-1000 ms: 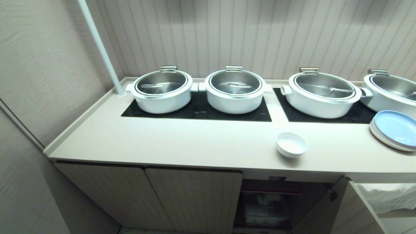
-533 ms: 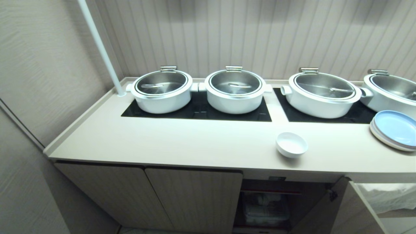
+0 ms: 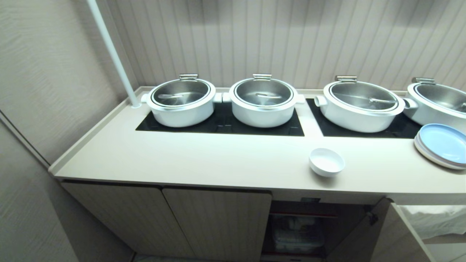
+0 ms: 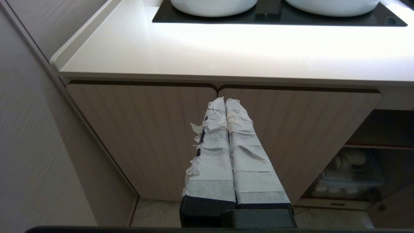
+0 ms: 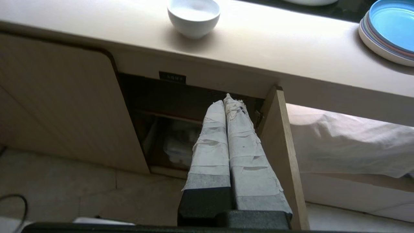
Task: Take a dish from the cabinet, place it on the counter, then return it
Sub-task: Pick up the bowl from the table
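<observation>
In the head view you see the dish [image 3: 326,162], a small white bowl, standing upright on the worktop [image 3: 204,160] at the lower right of centre, near the front edge and apart from everything else. Behind it, across the middle of the frame, four white pots with glass lids [image 3: 181,100] sit on black cooktop panels [image 3: 222,125]. A stack of plates [image 3: 442,145], the top one blue, lies at the right edge. Below the worktop, the cabinet [image 3: 218,222] shows two closed ribbed doors at lower centre and an open compartment to their right, directly beneath the dish, with its open door [image 3: 393,236] swung out at lower right. Neither arm appears in this view.

In the left wrist view, the left pincer [image 4: 225,101] has its taped fingers pressed together, holding nothing, in front of the seam between the two closed doors.

In the right wrist view, the right pincer [image 5: 226,98] likewise has its fingers closed tight and empty, at the upper part of the open compartment, beside the edge of the open door. The dish appears at the top of that frame, on the worktop above the opening. A clear container [image 5: 179,147] sits dimly inside the compartment.
</observation>
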### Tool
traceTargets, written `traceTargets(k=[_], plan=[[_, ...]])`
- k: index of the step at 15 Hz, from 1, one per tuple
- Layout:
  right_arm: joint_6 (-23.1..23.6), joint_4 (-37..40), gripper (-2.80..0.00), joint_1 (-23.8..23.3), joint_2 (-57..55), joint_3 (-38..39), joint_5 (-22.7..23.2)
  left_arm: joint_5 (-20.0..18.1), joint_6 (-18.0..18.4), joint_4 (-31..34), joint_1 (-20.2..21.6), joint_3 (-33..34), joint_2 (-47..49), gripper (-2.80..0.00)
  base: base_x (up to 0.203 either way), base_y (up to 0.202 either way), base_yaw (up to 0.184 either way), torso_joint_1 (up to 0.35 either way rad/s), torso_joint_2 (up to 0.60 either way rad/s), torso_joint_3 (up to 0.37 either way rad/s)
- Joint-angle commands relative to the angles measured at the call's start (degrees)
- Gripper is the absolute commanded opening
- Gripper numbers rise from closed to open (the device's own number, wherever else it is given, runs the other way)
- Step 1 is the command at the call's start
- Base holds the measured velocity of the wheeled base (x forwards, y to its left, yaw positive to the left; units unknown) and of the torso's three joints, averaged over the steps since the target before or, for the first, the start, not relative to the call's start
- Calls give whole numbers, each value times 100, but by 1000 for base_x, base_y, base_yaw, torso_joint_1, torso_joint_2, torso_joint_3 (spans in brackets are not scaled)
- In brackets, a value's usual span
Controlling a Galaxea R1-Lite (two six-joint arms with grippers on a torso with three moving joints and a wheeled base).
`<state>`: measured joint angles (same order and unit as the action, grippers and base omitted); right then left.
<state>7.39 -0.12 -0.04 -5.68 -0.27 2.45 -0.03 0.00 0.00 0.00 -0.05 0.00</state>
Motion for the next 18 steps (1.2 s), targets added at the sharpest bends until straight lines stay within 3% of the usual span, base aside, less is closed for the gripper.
traceTargets(k=[1,5,18], plan=[[131,-62,-280,18,-616,-26,8,-5,0,0,0,-4,0,-280,0,0,0,0,0,0],[251,-309,-280,16,-1942,-303,6,3,0,0,0,5,0,-280,0,0,0,0,0,0],[207,-460,-280,9,-6249,-2584,10,-2,0,0,0,4,0,-280,0,0,0,0,0,0]])
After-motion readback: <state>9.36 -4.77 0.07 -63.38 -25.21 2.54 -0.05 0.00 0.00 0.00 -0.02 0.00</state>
